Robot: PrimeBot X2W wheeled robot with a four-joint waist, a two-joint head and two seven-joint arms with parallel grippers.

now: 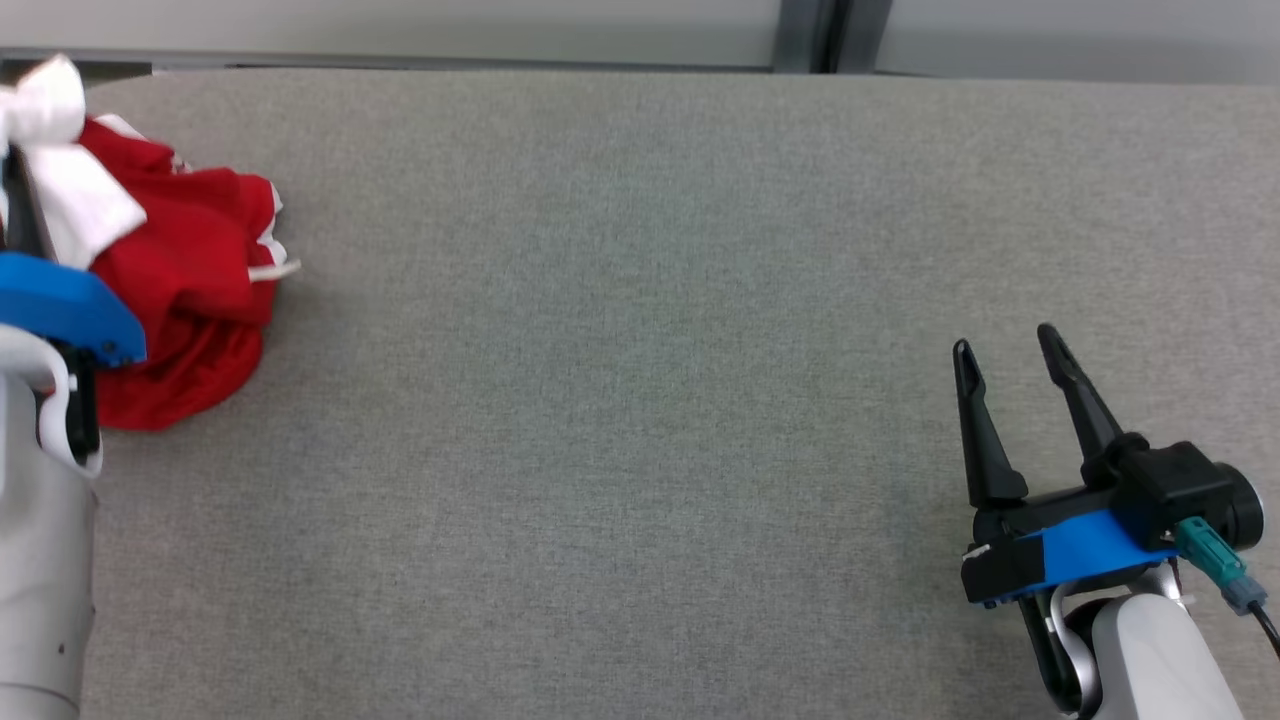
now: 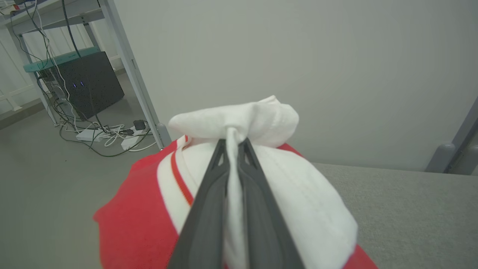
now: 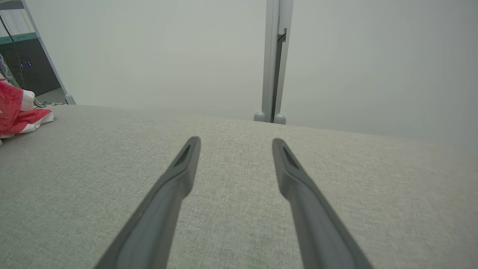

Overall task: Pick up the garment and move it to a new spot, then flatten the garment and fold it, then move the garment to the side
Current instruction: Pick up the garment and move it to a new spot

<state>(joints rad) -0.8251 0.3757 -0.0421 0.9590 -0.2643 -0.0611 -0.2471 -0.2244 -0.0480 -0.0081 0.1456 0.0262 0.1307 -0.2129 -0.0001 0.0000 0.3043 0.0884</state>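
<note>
The garment is cut off at the left edge.

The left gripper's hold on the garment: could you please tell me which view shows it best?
The left wrist view: the left gripper has its fingers shut on a white fold of the garment. The head view shows the garment bunched at far left, the grip mostly hidden. The right wrist view catches a red-and-white edge.

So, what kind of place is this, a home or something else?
Most likely a robotics lab or test room: a grey cloth-covered table backed by plain partition panels, a black equipment box with tangled cables on the floor, and the left gripper pinching a red-and-white garment.
</note>
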